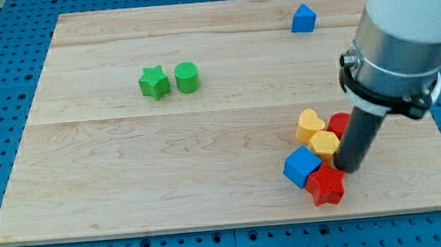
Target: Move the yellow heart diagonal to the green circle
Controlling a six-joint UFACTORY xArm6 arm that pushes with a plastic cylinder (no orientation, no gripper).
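Observation:
The yellow heart [310, 123] lies at the view's lower right, in a tight cluster of blocks. The green circle [187, 77] stands far off at the upper left of centre, with a green star [153, 83] just to its left. My tip [349, 168] is down on the board at the right edge of the cluster, just right of a yellow hexagon-like block [325, 144] and below right of the heart. The rod hides part of a red block [338, 123] behind it.
A blue cube [301, 167] and a red star [325, 185] sit at the bottom of the cluster, left of and below my tip. A blue block [303, 18] stands alone near the top edge. The wooden board [129, 170] ends close below the cluster.

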